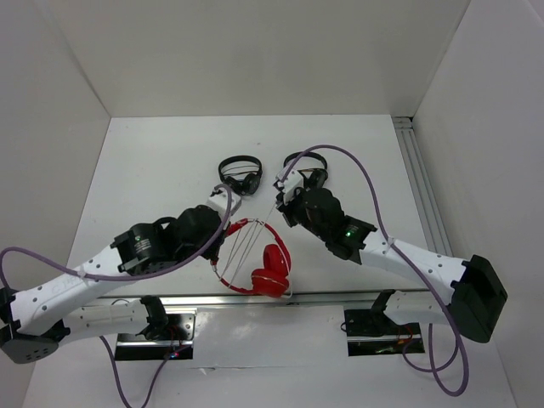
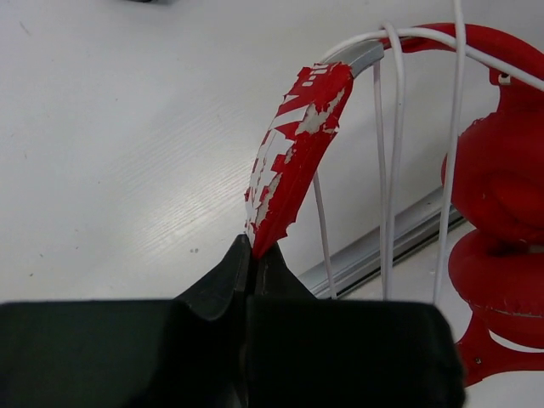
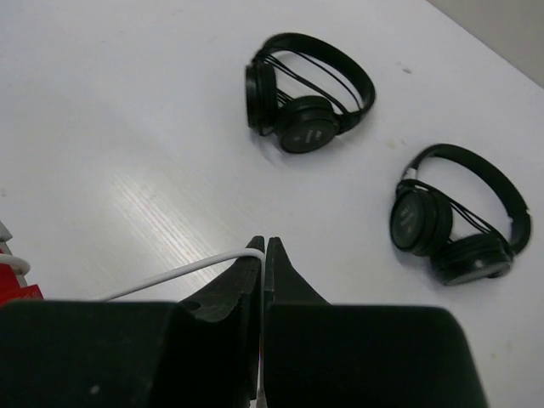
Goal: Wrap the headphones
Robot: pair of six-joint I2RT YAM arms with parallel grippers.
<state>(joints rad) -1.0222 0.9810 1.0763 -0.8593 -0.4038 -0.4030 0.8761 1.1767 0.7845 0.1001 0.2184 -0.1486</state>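
The bright red over-ear headphones (image 1: 270, 270) are being held up over the white table's (image 1: 153, 170) near edge, their thin white cable (image 2: 389, 170) crossing the peeling headband (image 2: 293, 161). The left gripper (image 2: 253, 255) is pinching the headband, jaws closed on it. The right gripper (image 3: 264, 253) is clamping the cable. A small black headphone pair (image 3: 308, 85) and a second black pair (image 3: 459, 225) are lying farther back.

A white table (image 1: 170, 161) is being boxed in by three plain white walls: a back wall (image 1: 255, 51), a left wall (image 1: 42, 127) and a right wall (image 1: 493, 127). Its right edge is being bordered by an aluminium rail (image 1: 422, 183), its near edge by a second rail (image 1: 331, 297). The surface is being lit softly and evenly, and a pale streaked sheen (image 3: 161, 212) is being cast on it.
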